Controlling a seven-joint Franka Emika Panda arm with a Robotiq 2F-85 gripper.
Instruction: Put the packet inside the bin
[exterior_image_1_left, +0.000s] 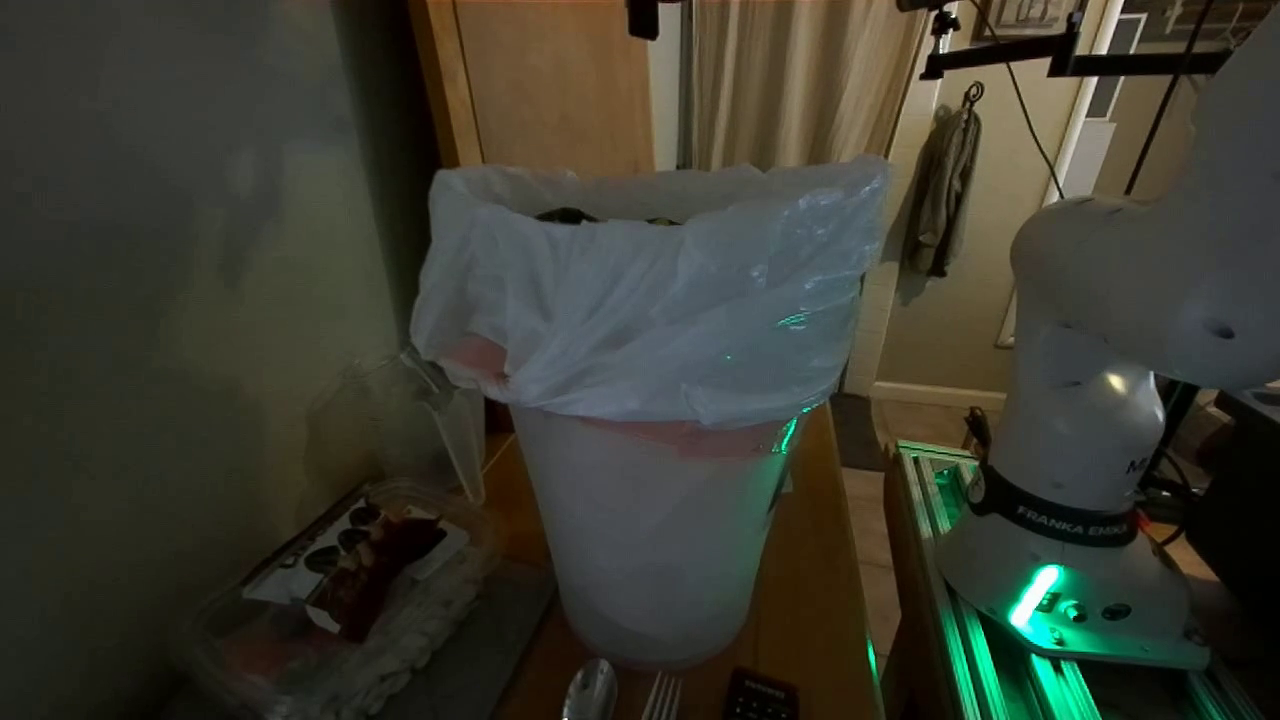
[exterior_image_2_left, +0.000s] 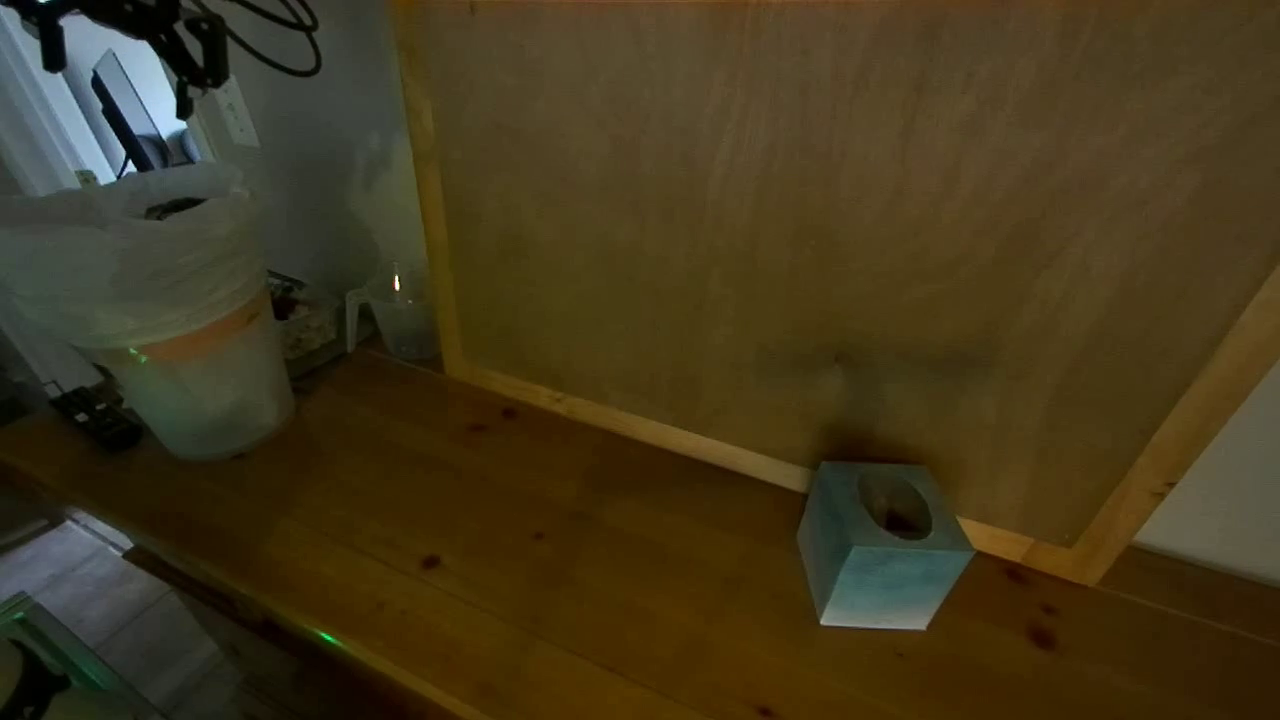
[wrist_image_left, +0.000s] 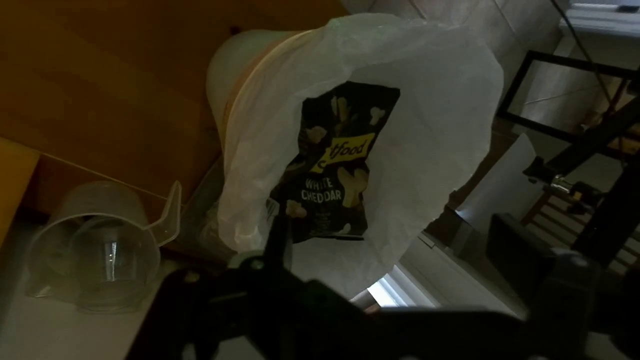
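Note:
The white bin (exterior_image_1_left: 655, 540) stands on the wooden table in both exterior views (exterior_image_2_left: 215, 385), with a translucent white bag folded over its rim. In the wrist view the packet (wrist_image_left: 332, 170) lies inside the lined bin (wrist_image_left: 237, 67), showing a dark printed front with a yellow label. Only dark bits of the packet show at the bag's opening in both exterior views (exterior_image_1_left: 567, 215) (exterior_image_2_left: 174, 208). My gripper (wrist_image_left: 392, 230) is open and empty above the bin, fingers wide apart, apart from the packet. It also shows at the top left in an exterior view (exterior_image_2_left: 118, 80).
A clear pitcher (wrist_image_left: 95, 245) and a clear plastic container (exterior_image_1_left: 370, 590) stand beside the bin. A spoon (exterior_image_1_left: 590, 690), a fork (exterior_image_1_left: 661, 697) and a remote (exterior_image_1_left: 760, 697) lie before it. A blue tissue box (exterior_image_2_left: 885, 560) stands by the wooden panel (exterior_image_2_left: 800, 230).

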